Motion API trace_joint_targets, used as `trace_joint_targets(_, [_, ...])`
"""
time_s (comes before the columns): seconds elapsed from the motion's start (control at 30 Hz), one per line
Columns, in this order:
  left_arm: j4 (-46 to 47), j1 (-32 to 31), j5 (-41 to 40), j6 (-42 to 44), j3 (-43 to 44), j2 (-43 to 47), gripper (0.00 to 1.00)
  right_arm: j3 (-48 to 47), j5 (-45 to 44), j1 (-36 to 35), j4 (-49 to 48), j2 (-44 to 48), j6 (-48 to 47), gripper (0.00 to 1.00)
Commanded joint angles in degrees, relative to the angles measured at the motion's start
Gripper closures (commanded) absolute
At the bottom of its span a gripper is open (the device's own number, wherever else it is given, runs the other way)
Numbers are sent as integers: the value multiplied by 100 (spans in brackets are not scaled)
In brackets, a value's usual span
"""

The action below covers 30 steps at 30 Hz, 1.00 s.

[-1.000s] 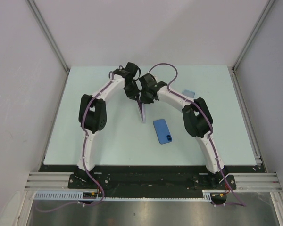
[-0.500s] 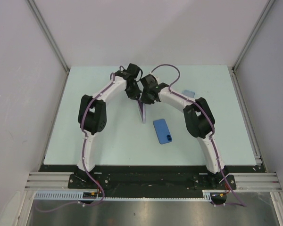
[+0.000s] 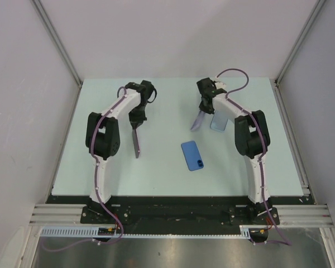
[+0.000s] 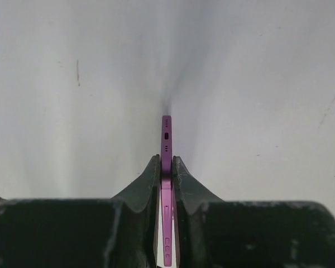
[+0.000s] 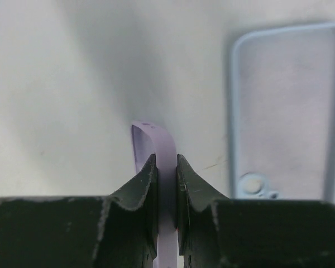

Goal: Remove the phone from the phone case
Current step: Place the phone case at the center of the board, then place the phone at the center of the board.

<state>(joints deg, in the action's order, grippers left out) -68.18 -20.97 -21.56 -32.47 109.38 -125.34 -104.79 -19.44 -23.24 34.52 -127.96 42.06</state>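
Note:
The purple phone (image 3: 137, 142) hangs edge-on over the table's left half, pinched in my left gripper (image 3: 135, 121). The left wrist view shows the phone's thin purple edge (image 4: 166, 131) sticking out past the shut left gripper (image 4: 166, 162). The lilac phone case (image 3: 197, 121), with nothing in it, hangs from my right gripper (image 3: 204, 110) over the back right of the table. In the right wrist view the right gripper (image 5: 166, 159) is clamped on the case's wall (image 5: 156, 137). Phone and case are well apart.
A blue phone (image 3: 192, 155) lies flat near the table's middle. A light blue case (image 3: 219, 121) lies flat just right of the lilac one, also seen in the right wrist view as the pale blue case (image 5: 285, 106). White walls surround the table (image 3: 100, 167).
The two grippers were close together at the back centre on one purple item. Now they are apart: the left went left with the phone, the right went right with the case.

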Motion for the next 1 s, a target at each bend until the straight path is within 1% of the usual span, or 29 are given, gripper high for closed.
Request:
trace_joint_targets(0.0, [-424,-83,-226,188,66,273,100,108,-878,-4,248,122,-207,100])
trace_joint_targets(0.07, [-398,-83,-217,171,66,282,100,161,-746,22,160,114,-199,100])
trace_joint_targets(0.17, [-328,-56,-199,197,66,299,100,275,-237,153,-95,96,-243,100])
trace_joint_targets(0.23, [-284,-4,-138,197,57,317,100,266,-148,215,-173,96,-277,100])
trace_joint_targets(0.33, [-134,84,29,232,-13,378,100,337,246,355,-489,87,-400,100])
trace_joint_targets(0.37, [-56,102,99,293,-13,431,100,328,448,408,-516,61,-401,94])
trace_joint_targets(0.4, [-3,128,152,320,-31,475,100,311,511,452,-534,61,-418,85])
trace_joint_targets(0.43, [59,181,318,355,-75,527,100,302,555,487,-543,52,-462,73])
trace_joint_targets(0.47, [268,216,458,460,-127,667,100,267,503,575,-482,69,-471,52])
trace_joint_targets(0.53, [550,295,766,592,-363,870,100,223,450,637,-394,148,-532,38])
trace_joint_targets(0.57, [752,313,968,671,-409,940,100,196,372,715,-342,183,-585,30])
trace_joint_targets(0.63, [999,383,1258,759,-619,1178,99,152,275,803,-192,350,-629,27])
trace_joint_targets(0.67, [1191,418,1608,829,-663,1248,100,170,222,830,-174,455,-655,27])
trace_joint_targets(0.73, [1499,506,2048,909,-917,1468,100,248,178,936,-139,824,-717,26])
trace_joint_targets(0.8, [1930,559,2716,979,-1085,1617,100,468,99,997,-121,1105,-831,25])
trace_joint_targets(0.83, [2106,620,2980,1058,-1321,1783,100,590,72,1006,-121,1472,-875,25])
trace_joint_targets(0.87, [2464,655,3235,1102,-1445,1854,100,853,72,1032,-139,1641,-928,24])
trace_joint_targets(0.9, [2642,708,3907,1128,-1577,1907,100,1038,81,1076,-148,1860,-989,24])
trace_joint_targets(0.97, [2984,840,4360,1155,-1858,1917,100,1363,133,1120,-130,2414,-1016,23])
